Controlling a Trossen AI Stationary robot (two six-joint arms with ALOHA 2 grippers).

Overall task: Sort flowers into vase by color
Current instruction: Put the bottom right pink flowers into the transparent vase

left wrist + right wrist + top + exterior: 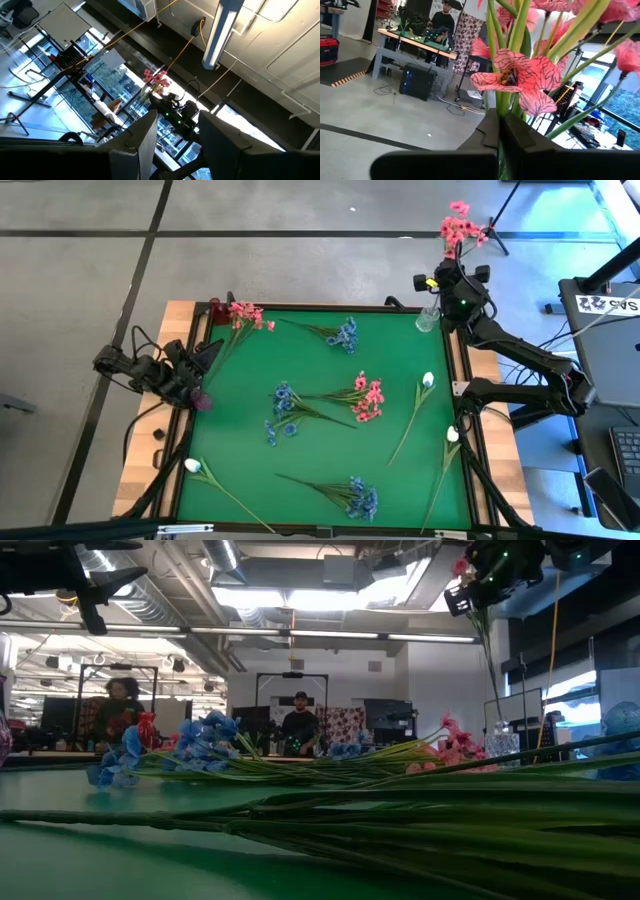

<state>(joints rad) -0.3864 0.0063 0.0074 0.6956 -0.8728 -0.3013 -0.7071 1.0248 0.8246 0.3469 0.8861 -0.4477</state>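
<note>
My right gripper (452, 278) hangs over the table's far right corner, shut on a pink flower sprig (460, 225) whose blooms (512, 80) stand above the fingers. A clear vase (428, 318) stands on the mat just below. My left gripper (205, 358) waits open at the left edge, tipped upward, with nothing between its fingers (145, 140). Loose flowers lie flat on the green mat (240, 440): blue sprigs (345, 333) (283, 410) (360, 498), pink ones (365, 397) (248, 315), and white buds (427, 380) (452, 435) (192, 465). My right gripper pinches the pink sprig's green stems (506, 105) between its two fingers, a little below the blooms. The fingers lie about level, across the upright stems. The sprig is lifted clear of the mat. Its thin stem (488, 660) hangs down toward the clear vase (500, 745); whether the end is inside, I cannot tell.
A dark red vase (213, 308) stands at the far left corner by the pink blooms. A small purple thing (203, 398) sits beside the left arm. A wooden frame (140, 480) edges the mat. In the room beyond, people (300, 725) are at benches.
</note>
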